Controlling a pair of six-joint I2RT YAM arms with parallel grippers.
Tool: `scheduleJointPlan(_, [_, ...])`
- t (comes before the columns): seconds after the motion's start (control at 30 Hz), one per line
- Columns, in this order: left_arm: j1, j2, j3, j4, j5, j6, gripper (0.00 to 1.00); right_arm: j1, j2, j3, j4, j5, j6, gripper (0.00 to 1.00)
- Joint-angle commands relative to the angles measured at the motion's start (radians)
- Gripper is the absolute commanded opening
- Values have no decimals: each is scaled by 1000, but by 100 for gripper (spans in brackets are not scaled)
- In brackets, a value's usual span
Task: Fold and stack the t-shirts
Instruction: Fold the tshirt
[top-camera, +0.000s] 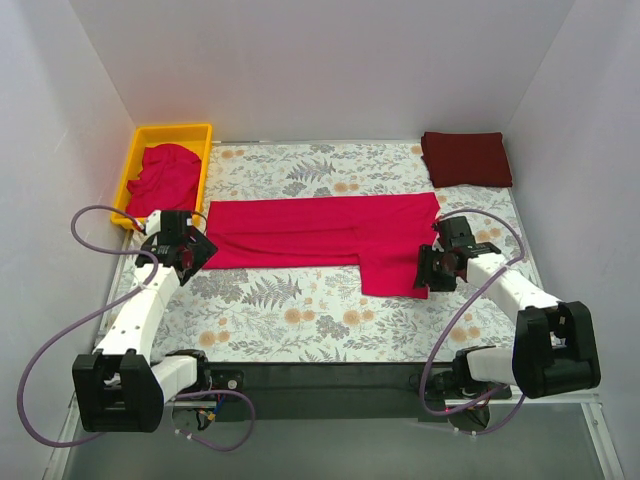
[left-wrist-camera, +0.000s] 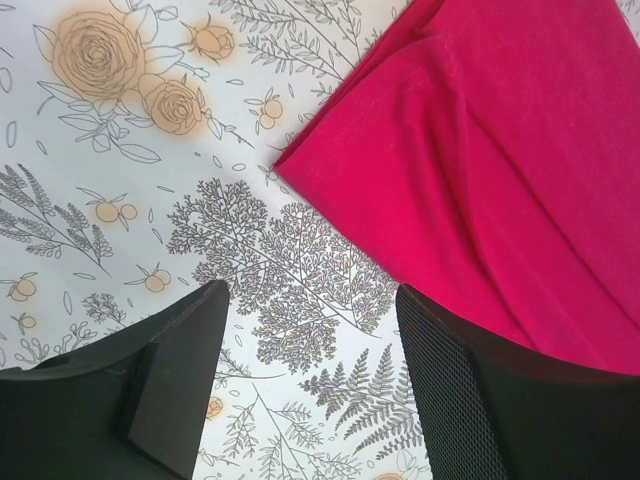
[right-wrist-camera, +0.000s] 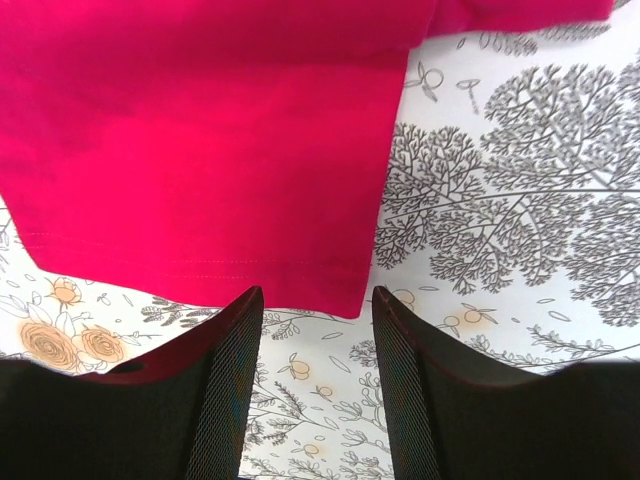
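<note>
Walls (top-camera: 320, 70) white, tablecloth (top-camera: 300, 310) floral, t-shirt (top-camera: 330, 225) crimson

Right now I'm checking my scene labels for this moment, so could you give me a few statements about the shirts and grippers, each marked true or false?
1. The crimson shirt lies spread across the table between the two arms. True.
2. The left gripper is clamped on the shirt's edge. False: its jaws stand open over bare table, beside the shirt's corner.
3. The maroon shirt lies folded at the far right corner. True.
4. The yellow tray is empty. False: it holds crumpled crimson cloth.
5. The right gripper is open at the crimson shirt's hem corner. True.
</note>
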Motion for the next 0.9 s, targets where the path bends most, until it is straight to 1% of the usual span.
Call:
scheduleJointPlan(0.0, [5,-56,-49,61,54,28,67,34,-16,-35,52,49,51,55])
scheduleJointPlan(0.1, [2,-67,-98,94,62,33,67,68,-5,-52,71,49,74,55])
scheduleJointPlan(0.17, [1,-66,-122,105,62,33,67,76,10,-62,75,99,85,55])
scheduleJointPlan(0.23, [-2,-66,-141,124,62,34,67,82,30,-69,79,135,89,53])
scheduleJointPlan(0.27, [-5,-61,-173,153,74,45,66,89,50,-75,91,155,89,50])
scheduleJointPlan(0.3, [-5,-61,-173,154,74,45,66,89,50,-76,91,155,89,50])
scheduleJointPlan(0.37, [-7,-44,-162,161,85,46,64,97,65,-79,98,166,94,39])
scheduleJointPlan(0.4, [-7,-40,-158,163,82,46,63,105,70,-79,101,166,92,28])
scheduleJointPlan(0.47, [-7,-30,-153,163,77,48,60,111,73,-66,105,167,86,12])
scheduleJointPlan(0.5, [-7,-30,-153,164,79,46,60,112,73,-56,104,161,86,2])
scheduleJointPlan(0.57, [-7,-39,-155,164,79,46,59,112,67,-28,99,146,75,1])
scheduleJointPlan(0.67, [-7,-53,-156,161,68,45,58,112,70,71,88,136,65,1])
scheduleJointPlan(0.7, [-7,-58,-158,163,66,45,57,112,76,131,87,139,62,1])
scheduleJointPlan(0.77, [-7,-58,-156,161,63,43,58,112,110,205,78,138,45,1])
scheduleJointPlan(0.8, [-7,-55,-156,160,63,43,57,111,126,284,76,138,40,1])
scheduleJointPlan(0.87, [-7,-53,-156,158,59,40,57,111,194,360,70,138,28,1])
